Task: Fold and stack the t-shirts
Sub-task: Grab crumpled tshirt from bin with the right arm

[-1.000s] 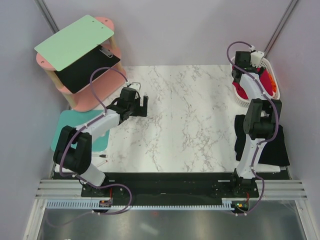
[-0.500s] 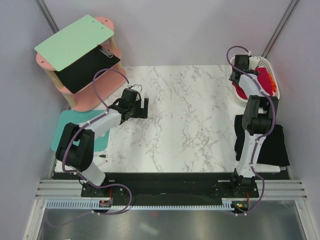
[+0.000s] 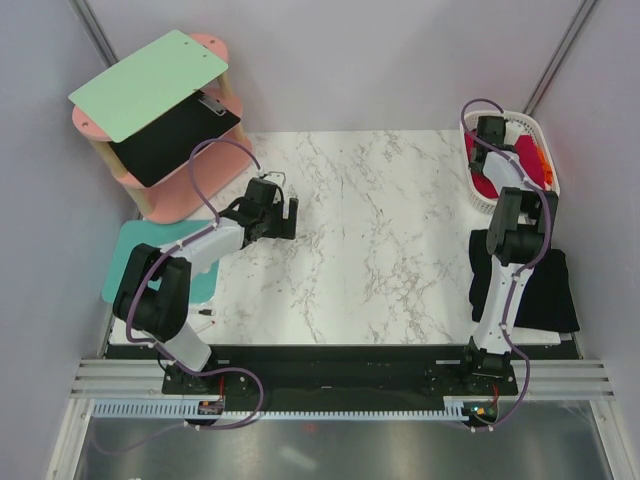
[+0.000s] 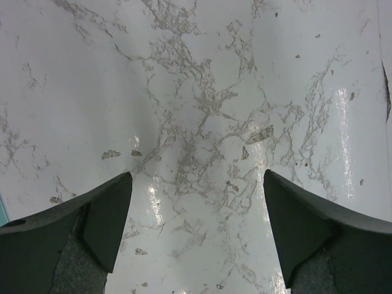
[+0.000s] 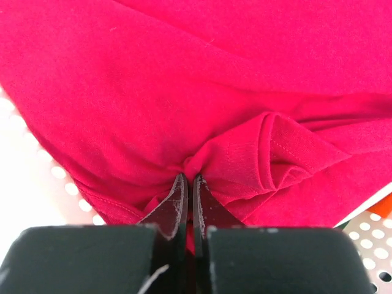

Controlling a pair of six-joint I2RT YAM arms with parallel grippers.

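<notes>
Two pincers. The right pincer [image 5: 188, 179] is clamped on a fold of the crimson t-shirt [image 5: 184, 86], which lies in the white basket [image 3: 528, 124] at far right of the counter [image 3: 380, 230], orange t-shirt [image 3: 542, 160] beside it. The left pincer [image 4: 196, 177] is spread wide above the marble. The black t-shirt [image 3: 556, 295] drapes the right edge.

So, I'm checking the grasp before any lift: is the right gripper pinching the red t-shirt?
Yes, the right gripper is shut tight on a bunched fold of the red t-shirt.

Mint board [image 3: 150, 85] atop pink shelf [image 3: 175, 202]; teal mat [image 3: 135, 240] beside; white basket [image 3: 522, 118] far right.
</notes>
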